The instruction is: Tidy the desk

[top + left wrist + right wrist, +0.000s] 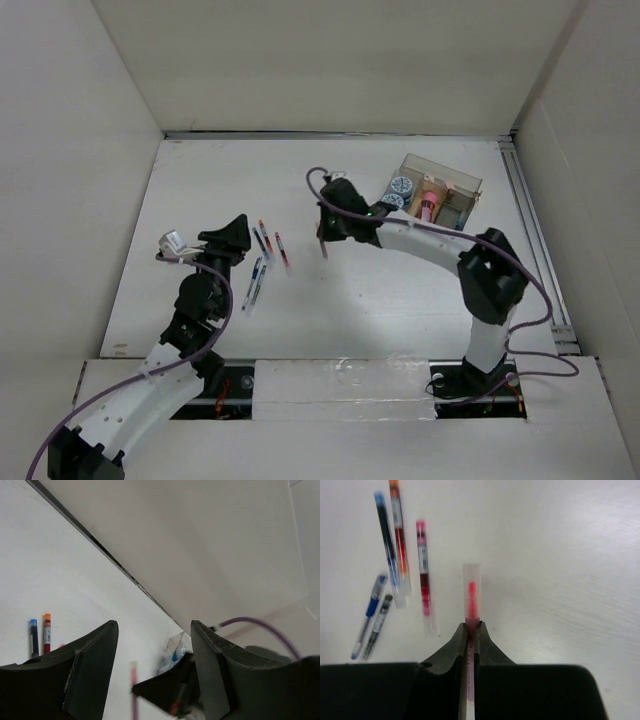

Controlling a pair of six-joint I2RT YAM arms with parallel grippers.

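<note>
I see the white worktop (400,300) spreading out from the arm bases. Left end effector (154,630): fingers apart, just beside five loose pens (423,575). Right end effector (472,627): clamped on a red pen (471,587). A clear box (440,190) sits at far right.

Top cam's high behind the arm bases, looking down on the whole desk (400,290). L wrist cam's low, aimed at the far wall (200,540). R wrist cam's close, facing down past a clear pen (471,592). All 3 catch the loose pens (281,250).
</note>
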